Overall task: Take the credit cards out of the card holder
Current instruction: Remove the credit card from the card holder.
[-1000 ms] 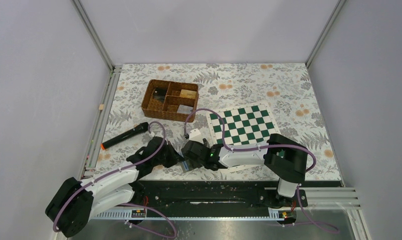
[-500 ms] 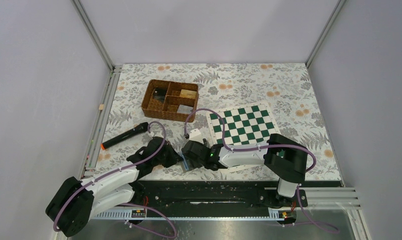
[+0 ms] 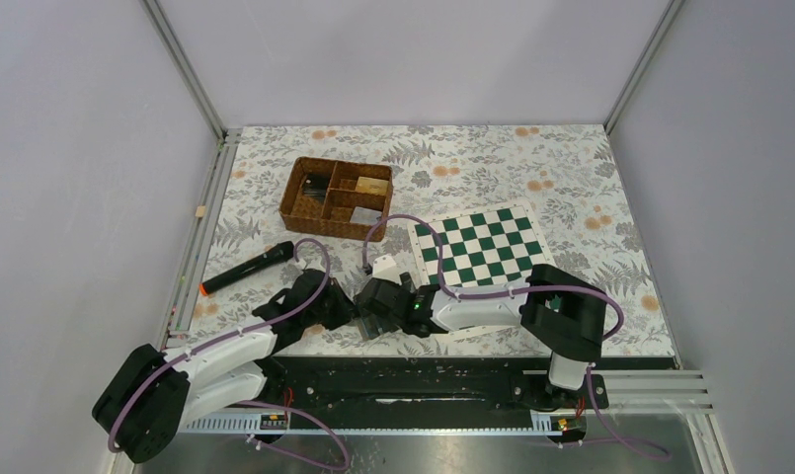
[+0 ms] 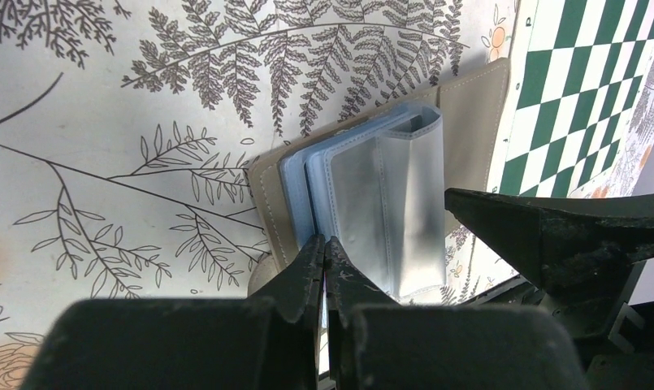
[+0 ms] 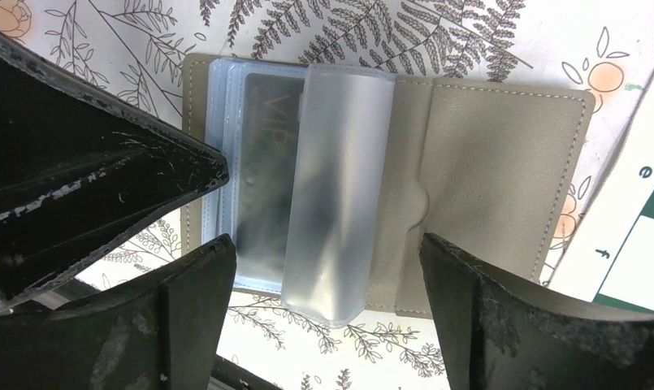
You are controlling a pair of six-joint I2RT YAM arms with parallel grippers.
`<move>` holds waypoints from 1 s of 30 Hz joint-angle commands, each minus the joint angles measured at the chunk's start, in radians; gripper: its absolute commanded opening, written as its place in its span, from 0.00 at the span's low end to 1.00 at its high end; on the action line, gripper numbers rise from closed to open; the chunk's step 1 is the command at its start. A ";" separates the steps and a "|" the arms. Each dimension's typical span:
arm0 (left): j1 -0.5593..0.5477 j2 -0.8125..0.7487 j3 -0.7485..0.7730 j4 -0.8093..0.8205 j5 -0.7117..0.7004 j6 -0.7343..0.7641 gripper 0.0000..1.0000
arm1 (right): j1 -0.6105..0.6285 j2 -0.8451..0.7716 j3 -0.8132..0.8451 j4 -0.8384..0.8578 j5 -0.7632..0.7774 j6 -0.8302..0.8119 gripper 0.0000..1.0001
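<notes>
I see my grey-beige folding card holder (image 5: pixel 486 179) lying open, flat, mid-frame; one clear plastic sleeve (image 5: pixel 339 187) arches up beside a sleeved dark card (image 5: pixel 266 154).

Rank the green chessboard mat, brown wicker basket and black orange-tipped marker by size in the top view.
1–2: green chessboard mat and brown wicker basket, about equal, unranked.
3: black orange-tipped marker, clearly smallest.

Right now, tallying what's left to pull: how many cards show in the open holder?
1: a grey card marked VIP, inside the stacked sleeves of the open card holder. Others may hide beneath it.
</notes>
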 commanded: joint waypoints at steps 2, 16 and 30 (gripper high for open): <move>-0.001 0.032 0.006 -0.002 -0.022 0.019 0.00 | 0.007 0.027 0.034 -0.038 0.061 0.002 0.91; 0.000 0.014 0.009 -0.028 -0.021 0.019 0.00 | 0.026 0.076 0.088 -0.117 0.115 0.001 0.79; -0.001 0.023 0.003 -0.042 -0.035 0.015 0.00 | 0.035 0.001 0.063 -0.130 0.163 0.010 0.75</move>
